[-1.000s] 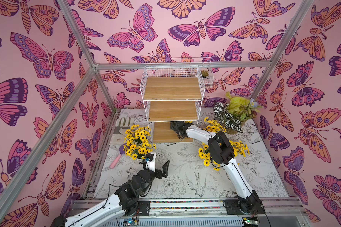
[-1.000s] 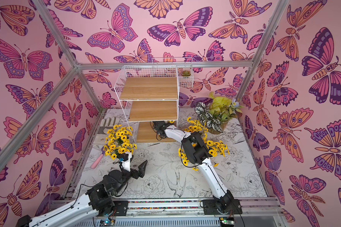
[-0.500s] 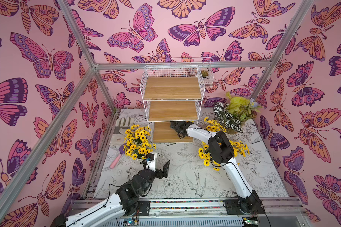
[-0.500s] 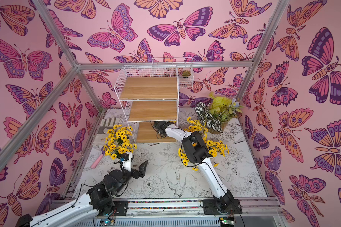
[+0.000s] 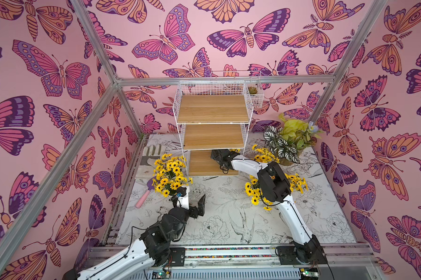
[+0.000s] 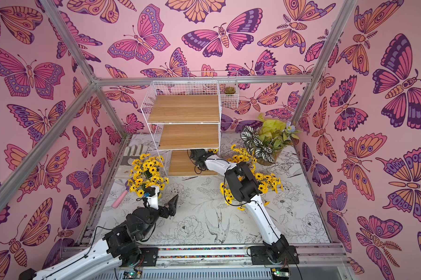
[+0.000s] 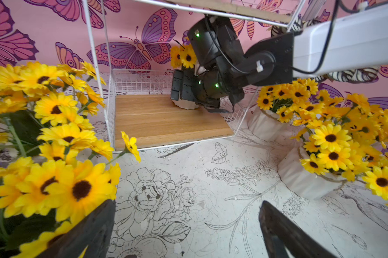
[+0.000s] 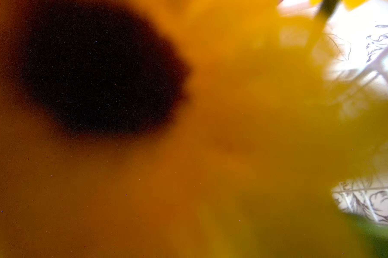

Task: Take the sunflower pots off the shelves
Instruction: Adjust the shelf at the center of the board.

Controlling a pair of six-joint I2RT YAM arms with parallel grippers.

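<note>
The right end effector (image 7: 185, 93) is reaching into the lowest tier of the shelves (image 5: 213, 110), closing in around a sunflower pot (image 7: 186, 105) that is standing toward the back right of the bottom board. Dark housing is covering the white pot's upper half, so whether the end effector is pressing on it or merely sitting around it cannot be told. One blurred yellow bloom (image 8: 233, 134) with a dark centre is filling the right wrist view.

The left end effector (image 7: 184, 212) is hovering low over the table (image 5: 228, 208), its fingers (image 7: 92, 225) standing wide apart and gripping nothing. It is hanging just beside a left cluster of sunflower pots (image 5: 170, 174) that is standing on the table, left of the shelves. Further sunflower pots (image 5: 292, 181) are sitting on the table right of the shelves, around the right arm's elbow.

A striped-leaf plant (image 5: 284, 143) is standing near the back right corner, and a small wire basket (image 5: 258, 99) is hanging beside the top tier.
</note>
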